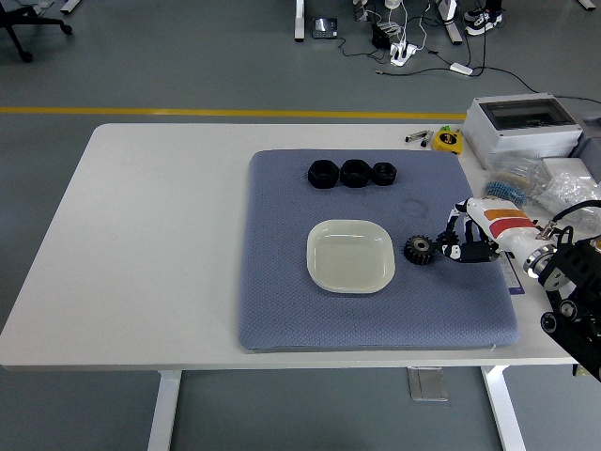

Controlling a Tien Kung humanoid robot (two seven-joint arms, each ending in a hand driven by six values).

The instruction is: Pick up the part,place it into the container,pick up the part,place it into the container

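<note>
A black gear-shaped part point(419, 249) lies on the blue-grey mat point(282, 301), just right of the pale, empty square container point(350, 256). Three more black parts point(353, 173) stand in a row at the mat's far side. My right hand point(459, 241) comes in from the right edge. Its black fingers are closed and hold nothing. They sit right beside the gear's right side, close to touching it. My left arm is out of view.
At the table's right end are a grey lidded box point(523, 126), a yellow tape measure point(447, 140) and plastic bags of small items point(563, 193). A wide stretch of bare white table point(160, 225) lies left of the mat.
</note>
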